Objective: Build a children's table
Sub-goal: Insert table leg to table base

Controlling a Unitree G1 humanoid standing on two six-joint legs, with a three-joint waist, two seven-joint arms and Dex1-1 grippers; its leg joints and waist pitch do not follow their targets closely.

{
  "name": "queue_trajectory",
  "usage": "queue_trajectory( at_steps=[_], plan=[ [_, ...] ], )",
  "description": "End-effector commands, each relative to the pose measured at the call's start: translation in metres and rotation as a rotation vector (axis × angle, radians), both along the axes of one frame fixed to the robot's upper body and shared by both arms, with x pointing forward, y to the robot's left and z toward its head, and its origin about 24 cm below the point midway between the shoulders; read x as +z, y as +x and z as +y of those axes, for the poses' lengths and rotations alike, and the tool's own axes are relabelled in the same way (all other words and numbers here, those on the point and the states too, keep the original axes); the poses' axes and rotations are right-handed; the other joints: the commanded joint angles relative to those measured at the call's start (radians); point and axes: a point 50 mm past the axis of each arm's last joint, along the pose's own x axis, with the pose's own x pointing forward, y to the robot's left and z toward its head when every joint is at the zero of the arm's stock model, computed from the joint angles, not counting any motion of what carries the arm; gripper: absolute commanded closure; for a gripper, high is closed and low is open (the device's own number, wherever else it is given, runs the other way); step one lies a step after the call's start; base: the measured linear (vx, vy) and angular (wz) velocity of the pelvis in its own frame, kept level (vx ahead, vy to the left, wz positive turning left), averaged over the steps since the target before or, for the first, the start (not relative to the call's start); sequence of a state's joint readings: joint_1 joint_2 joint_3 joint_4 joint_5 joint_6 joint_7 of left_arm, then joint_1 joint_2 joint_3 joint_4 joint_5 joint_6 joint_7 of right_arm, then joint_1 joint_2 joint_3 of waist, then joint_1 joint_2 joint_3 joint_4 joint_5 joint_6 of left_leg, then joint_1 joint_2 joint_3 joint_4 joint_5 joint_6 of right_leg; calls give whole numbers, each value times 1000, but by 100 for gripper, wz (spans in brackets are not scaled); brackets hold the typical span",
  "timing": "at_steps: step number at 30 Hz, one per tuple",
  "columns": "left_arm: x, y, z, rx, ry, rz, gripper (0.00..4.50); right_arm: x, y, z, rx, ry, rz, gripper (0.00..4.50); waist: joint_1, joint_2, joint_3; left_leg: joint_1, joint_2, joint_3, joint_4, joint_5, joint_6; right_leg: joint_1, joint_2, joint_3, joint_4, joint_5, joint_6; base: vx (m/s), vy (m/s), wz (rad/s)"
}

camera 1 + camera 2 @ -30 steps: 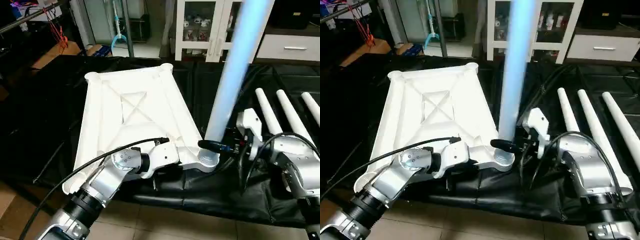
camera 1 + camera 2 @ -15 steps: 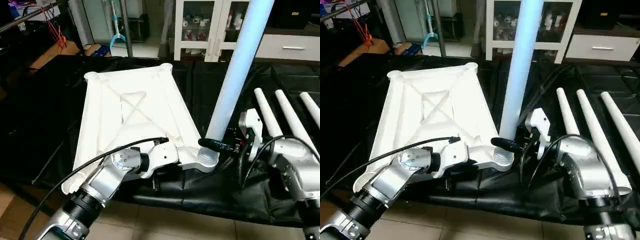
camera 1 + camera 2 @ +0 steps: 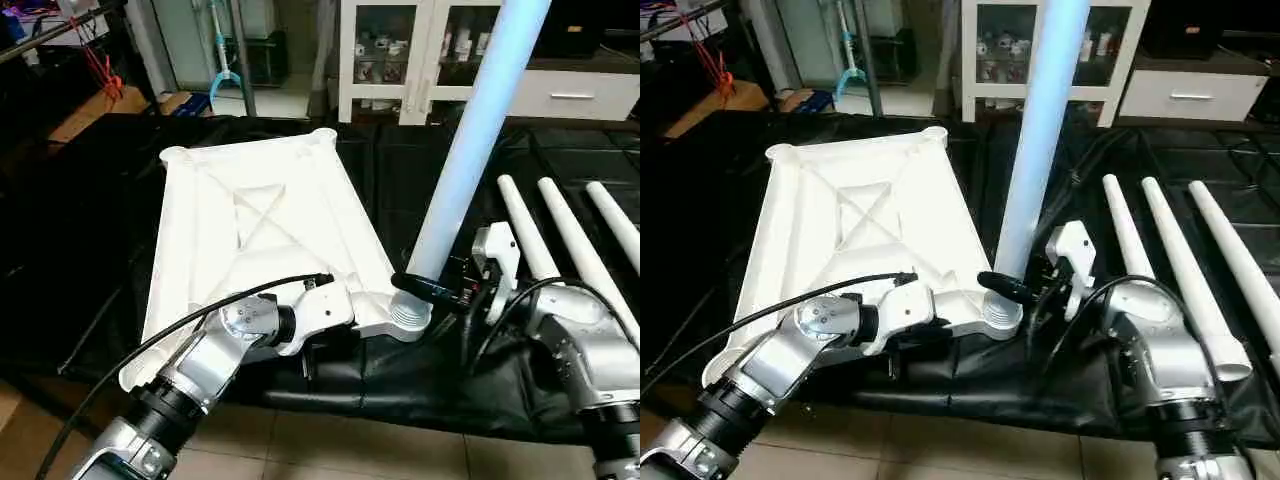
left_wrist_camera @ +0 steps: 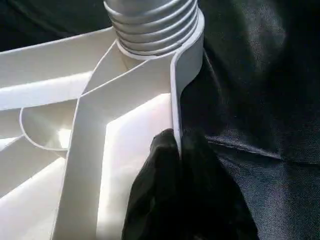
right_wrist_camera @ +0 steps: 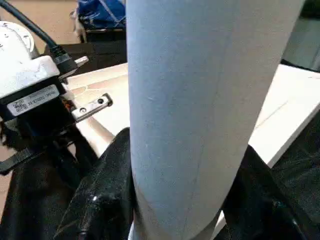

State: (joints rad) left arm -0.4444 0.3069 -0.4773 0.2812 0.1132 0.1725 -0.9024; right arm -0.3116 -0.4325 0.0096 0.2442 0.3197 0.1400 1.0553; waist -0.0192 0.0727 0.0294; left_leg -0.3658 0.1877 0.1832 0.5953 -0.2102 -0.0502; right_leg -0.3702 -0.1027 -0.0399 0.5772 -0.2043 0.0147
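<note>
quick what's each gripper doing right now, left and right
Left gripper: closed, pinching the rim of the tabletop near the corner socket.
Right gripper: closed around the bottom of the standing leg.

The white square tabletop (image 3: 262, 235) lies underside up on black sheeting, its ribs and round corner sockets showing. One tapered white leg (image 3: 470, 150) stands tilted in the near corner socket (image 3: 409, 315). Three more legs (image 3: 1175, 265) lie side by side nearby.
</note>
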Motion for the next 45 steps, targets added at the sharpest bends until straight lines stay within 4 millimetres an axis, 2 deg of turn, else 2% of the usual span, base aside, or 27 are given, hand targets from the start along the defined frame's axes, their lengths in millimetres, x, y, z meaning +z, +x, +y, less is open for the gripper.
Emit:
queue_trajectory(
  at_steps=[1,2,4,6,7,8,9,11,13,14,16,17,18,20,21,23,25,27,29,32,35,36,38,39,41,42,45],
  plan=[
    [-2,5,5,41,65,-22,450,-37,-7,-3,-82,-84,144,268,-7,-3,-20,14,38,-27,-109,-507,-25,-7,-36,19,-95,-471,-146,0,0,0],
    [-2,7,6,65,68,-22,450,-38,-4,-3,-123,-96,123,268,-10,-4,-20,15,37,-28,-108,-522,-30,-12,-37,19,-97,-497,-137,0,0,0],
    [-2,10,7,123,65,-20,450,-41,2,-2,-209,-115,95,268,-16,-6,-20,10,36,-32,-110,-525,-35,-10,-37,16,-98,-518,-120,0,0,0],
    [0,15,6,187,61,-17,450,-45,10,0,-326,-140,71,268,-26,-2,-20,5,31,-38,-113,-538,-43,-9,-36,11,-98,-542,-104,0,0,0],
    [0,16,5,203,59,-14,450,-46,12,2,-353,-144,68,268,-31,-3,-18,5,31,-40,-113,-549,-48,-11,-36,10,-98,-553,-100,0,0,0],
    [1,19,4,240,56,-6,450,-47,18,6,-411,-145,64,268,-40,-5,-22,-1,28,-45,-113,-547,-48,-7,-37,9,-96,-550,-97,0,0,0],
    [2,21,3,261,53,-2,450,-48,22,10,-440,-135,68,268,-47,-2,-22,-3,26,-48,-112,-547,-46,-9,-37,8,-97,-544,-100,0,0,0],
    [4,25,0,299,43,0,450,-47,29,17,-496,-111,83,268,-58,-3,-19,0,23,-50,-110,-583,-41,-15,-36,4,-102,-571,-97,0,0,0],
    [7,33,-5,370,29,-3,450,-46,41,27,-590,-100,98,268,-70,-5,-20,1,19,-53,-107,-597,-35,-16,-38,-1,-107,-600,-91,0,0,0],
    [9,36,-7,405,24,-5,450,-46,45,30,-633,-98,104,268,-79,-4,-20,-8,18,-56,-108,-586,-35,-12,-40,-3,-103,-594,-93,0,0,0],
    [13,43,-11,474,11,-17,450,-46,53,36,-712,-102,108,268,-88,0,-27,-9,19,-58,-107,-572,-35,-8,-40,-5,-102,-547,-101,0,0,0],
    [14,45,-12,497,6,-21,450,-46,55,38,-735,-101,109,268,-93,4,-32,-12,20,-55,-105,-529,-30,-9,-40,-3,-97,-451,-135,0,0,0],
    [15,47,-12,511,3,-23,450,-46,57,40,-748,-101,109,268,-93,4,-34,-21,21,-53,-107,-489,-22,1,-37,-6,-91,-365,-160,0,0,0],
    [17,49,-15,533,2,-28,450,-46,60,43,-782,-108,105,268,-93,2,-34,-22,20,-42,-105,-455,-2,1,-37,-7,-89,-302,-185,0,0,0],
    [19,52,-17,550,-1,-34,450,-45,62,48,-804,-111,99,268,-96,0,-35,-22,18,-39,-101,-449,8,2,-40,-9,-90,-316,-191,0,0,0],
    [24,56,-22,591,-7,-51,450,-42,68,59,-848,-114,79,268,-98,4,-37,-20,16,-39,-97,-432,14,2,-44,-12,-92,-336,-191,0,0,0],
    [26,58,-23,602,-6,-61,450,-39,72,65,-862,-100,67,268,-99,3,-39,-26,18,-38,-96,-399,27,8,-44,-15,-89,-303,-197,0,0,0],
    [26,58,-24,605,-10,-61,450,-36,74,69,-865,-87,60,268,-98,6,-41,-25,20,-35,-94,-365,43,12,-42,-18,-84,-247,-212,0,0,0],
    [25,58,-23,607,-9,-61,450,-34,76,72,-862,-76,49,268,-99,4,-43,-25,20,-32,-91,-347,56,13,-43,-19,-84,-234,-220,0,0,0],
    [23,58,-19,612,-5,-57,450,-29,78,77,-831,-52,27,268,-100,7,-48,-32,21,-33,-86,-288,74,20,-43,-22,-74,-181,-234,0,0,0],
    [21,57,-17,613,-1,-51,450,-24,79,80,-797,-22,4,268,-96,8,-53,-28,22,-30,-77,-207,108,23,-42,-23,-65,-85,-256,19,0,0],
    [20,56,-15,613,1,-48,450,-21,80,82,-773,-12,-18,268,-94,11,-56,-28,21,-30,-72,-153,127,27,-42,-24,-56,-27,-269,56,1,-1],
    [19,56,-15,612,1,-43,450,-17,81,84,-748,0,-40,268,-90,12,-58,-27,20,-29,-65,-97,155,29,-41,-26,-49,36,-286,0,0,0],
    [19,56,-15,611,1,-41,450,-15,81,84,-741,5,-50,268,-88,11,-59,-23,20,-28,-61,-79,168,29,-41,-25,-47,65,-296,0,0,0],
    [19,55,-15,606,0,-42,450,-10,82,84,-725,15,-74,213,-85,9,-60,-20,19,-26,-58,-65,188,28,-39,-24,-44,92,-308,25,8,-1],
    [19,55,-15,595,-2,-45,450,-5,83,84,-706,24,-92,213,-84,11,-58,-19,20,-25,-60,-79,193,28,-39,-24,-46,70,-310,0,0,0],
    [19,54,-16,586,-4,-41,450,-1,84,82,-694,46,-102,183,-81,7,-57,-18,22,-23,-63,-136,178,29,-41,-22,-51,2,-310,0,0,0]
  ],
)
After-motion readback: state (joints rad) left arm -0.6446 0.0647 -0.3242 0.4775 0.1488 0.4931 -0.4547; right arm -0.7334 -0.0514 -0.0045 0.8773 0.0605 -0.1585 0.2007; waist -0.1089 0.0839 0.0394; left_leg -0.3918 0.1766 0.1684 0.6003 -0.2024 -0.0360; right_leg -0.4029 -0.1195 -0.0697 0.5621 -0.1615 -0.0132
